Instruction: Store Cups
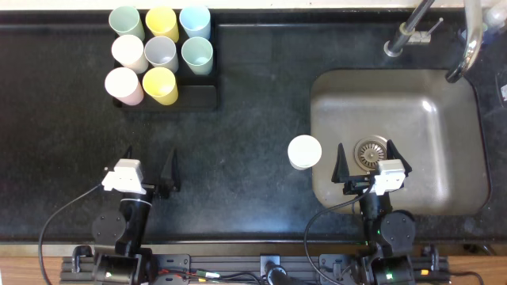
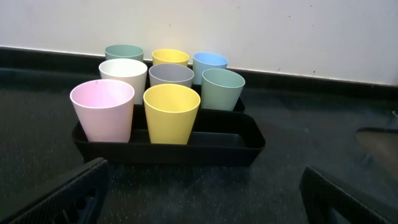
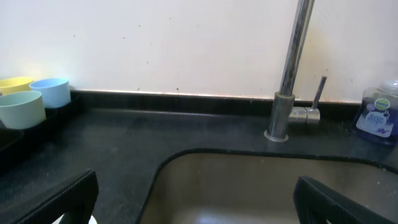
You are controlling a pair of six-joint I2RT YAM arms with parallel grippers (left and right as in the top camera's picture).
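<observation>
- While eight cups already stand in the black tray [image 1: 200,96] at the back left of the countertop [image 1: 253,119], a ninth, the white cup [image 1: 304,151], sits upright on the dark surface just beside the left rim of the sink [image 1: 444,119], well apart from the tray.
- Step in hand, by the look of it: the pick-up of this last cup has not begun, and neither arm holds anything.
- The right gripper [image 1: 367,152] hangs over the sink basin, fingers spread apart and empty, with the white cup just to its left.
- The left gripper [image 1: 150,158] faces the tray from the near side, its fingers likewise spread with nothing between them.
- Next move, as a judgement: the right arm is the nearer one, so it would have to swing left, lower its open fingers around the cup's wall and close on it.
- The cup must then cross the counter to the tray's one free slot, the front right corner beside the yellow cup [image 1: 161,85]. That is a long reach, and a handover may be needed.
- Hard to make out: in the right wrist view the white cup is cut to a pale sliver at the frame's edge, too little to be sure of. The tray there is clipped as well, with a few cups at the margin.
</observation>
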